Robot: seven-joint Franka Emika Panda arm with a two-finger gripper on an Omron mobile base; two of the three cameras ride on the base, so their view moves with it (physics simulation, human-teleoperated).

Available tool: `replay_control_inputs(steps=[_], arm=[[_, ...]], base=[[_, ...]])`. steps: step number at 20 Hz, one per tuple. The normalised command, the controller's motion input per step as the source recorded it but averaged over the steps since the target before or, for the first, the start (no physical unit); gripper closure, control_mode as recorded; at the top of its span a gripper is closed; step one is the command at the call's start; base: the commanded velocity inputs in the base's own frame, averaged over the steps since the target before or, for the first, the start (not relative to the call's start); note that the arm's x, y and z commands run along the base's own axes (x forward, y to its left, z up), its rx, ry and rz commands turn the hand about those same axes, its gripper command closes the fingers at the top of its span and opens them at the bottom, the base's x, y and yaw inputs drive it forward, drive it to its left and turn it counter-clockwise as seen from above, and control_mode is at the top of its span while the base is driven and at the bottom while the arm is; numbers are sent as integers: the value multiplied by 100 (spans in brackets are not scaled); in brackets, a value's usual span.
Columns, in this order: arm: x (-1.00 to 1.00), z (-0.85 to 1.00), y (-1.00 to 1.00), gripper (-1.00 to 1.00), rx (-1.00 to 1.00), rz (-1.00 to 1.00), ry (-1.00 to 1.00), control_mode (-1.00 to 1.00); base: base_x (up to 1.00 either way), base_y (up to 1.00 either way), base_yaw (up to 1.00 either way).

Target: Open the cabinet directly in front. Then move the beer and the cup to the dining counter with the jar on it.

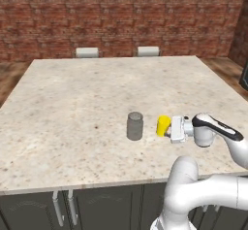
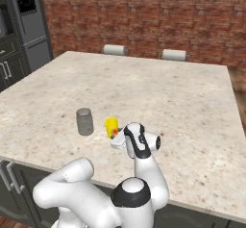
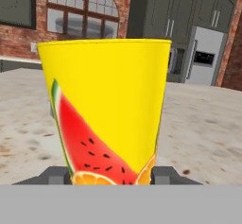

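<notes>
The yellow cup (image 1: 163, 125) (image 2: 112, 126) with a watermelon print fills the hand view (image 3: 108, 105), upright. My gripper (image 1: 167, 129) (image 2: 116, 134) (image 3: 111, 173) is shut on it, one fingertip pressed to each side of its base. It is low over the dining counter (image 1: 87, 88) (image 2: 182, 92), and I cannot tell whether it touches the top. The grey jar (image 1: 135, 125) (image 2: 84, 121) stands upright a short way to the cup's left, apart from it. The beer and the cabinet are out of view.
Two white chair backs (image 1: 87, 52) (image 1: 148, 51) stand along the counter's far edge before a brick wall. A steel fridge (image 2: 29, 25) (image 3: 203, 53) among tall dark cabinets is off to the left. The counter's near edge (image 1: 87, 185) runs just in front of the arm.
</notes>
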Motion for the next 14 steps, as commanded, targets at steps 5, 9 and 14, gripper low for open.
replay_control_inputs(steps=[5,9,14], arm=[[0,-19,0,100,0,0,0,-100],[0,0,0,-100,0,0,0,-100],[0,0,0,-100,0,0,0,-100]], base=[[0,0,0],[0,0,0],[0,0,0]])
